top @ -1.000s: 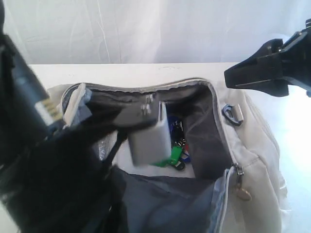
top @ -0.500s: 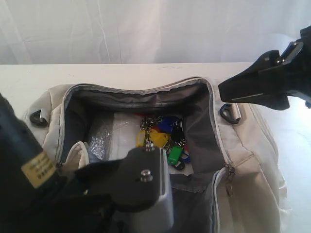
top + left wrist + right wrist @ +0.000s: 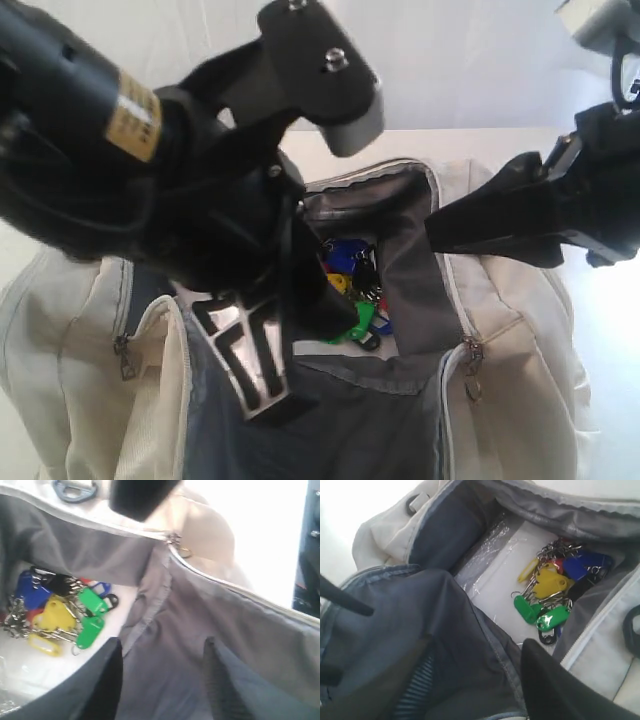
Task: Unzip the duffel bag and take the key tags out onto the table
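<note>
Risk: snag or arm clash | left fingers (image 3: 107, 680) and right fingers (image 3: 545, 680) spread apart, holding nothing | key tags (image 3: 547, 592) on floor of unzipped duffel bag (image 3: 520, 350), not yet on bench (image 3: 470, 145) | slack lining (image 3: 445, 630) could catch; both arms crowd the opening

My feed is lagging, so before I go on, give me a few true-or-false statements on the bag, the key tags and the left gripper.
1. The duffel bag is unzipped. True.
2. The key tags are out of the bag. False: they lie inside, on its floor.
3. The left gripper holds the key tags. False: its jaws stand open and empty, apart from the tags.
4. A clear plastic sheet lies inside the bag beside the tags. True.
</note>
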{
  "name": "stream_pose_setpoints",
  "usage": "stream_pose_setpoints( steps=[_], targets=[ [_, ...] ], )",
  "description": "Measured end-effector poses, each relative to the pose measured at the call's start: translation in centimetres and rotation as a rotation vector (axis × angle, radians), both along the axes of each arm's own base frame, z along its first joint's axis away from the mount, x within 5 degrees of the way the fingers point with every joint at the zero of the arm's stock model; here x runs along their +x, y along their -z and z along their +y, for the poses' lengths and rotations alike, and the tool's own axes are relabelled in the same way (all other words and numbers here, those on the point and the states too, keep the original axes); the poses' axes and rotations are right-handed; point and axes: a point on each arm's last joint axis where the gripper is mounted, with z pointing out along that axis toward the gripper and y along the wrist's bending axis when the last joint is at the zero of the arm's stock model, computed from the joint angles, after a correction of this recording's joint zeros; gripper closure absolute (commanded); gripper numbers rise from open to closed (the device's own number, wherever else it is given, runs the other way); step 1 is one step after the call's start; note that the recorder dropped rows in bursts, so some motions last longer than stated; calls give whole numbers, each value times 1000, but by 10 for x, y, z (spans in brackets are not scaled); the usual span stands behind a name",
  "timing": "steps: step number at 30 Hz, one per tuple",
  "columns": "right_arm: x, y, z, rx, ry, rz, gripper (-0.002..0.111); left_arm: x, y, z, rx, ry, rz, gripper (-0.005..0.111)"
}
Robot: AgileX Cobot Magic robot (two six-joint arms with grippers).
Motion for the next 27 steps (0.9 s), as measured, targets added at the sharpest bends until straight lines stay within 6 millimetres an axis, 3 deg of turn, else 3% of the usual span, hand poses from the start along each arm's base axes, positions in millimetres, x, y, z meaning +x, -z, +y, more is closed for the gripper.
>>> stream_pose_setpoints(
  steps=[3,7,9,13,16,18,21,23,27],
  targets=[
    [5,9,0,-3,1,38,60,22,25,-7,105,-90,-37,58],
    [8,15,0,-5,1,61,60,45,68,4,384,-250,47,58],
    [8,15,0,-8,1,61,60,37,80,18,523,-303,153,58],
    [7,16,0,-13,-15,71,61,8,91,42,520,-338,285,58],
    [2,20,11,-22,-79,75,65,-6,120,56,491,-378,312,58],
    [-1,31,20,-28,-130,115,67,-10,137,59,473,-382,315,58],
    [0,58,29,-100,-195,229,69,-10,143,59,445,-394,309,58],
    [2,77,28,-189,-179,332,70,-9,143,58,436,-395,305,58],
    [5,96,16,-361,-99,454,70,-7,143,59,442,-396,282,58]
  ],
)
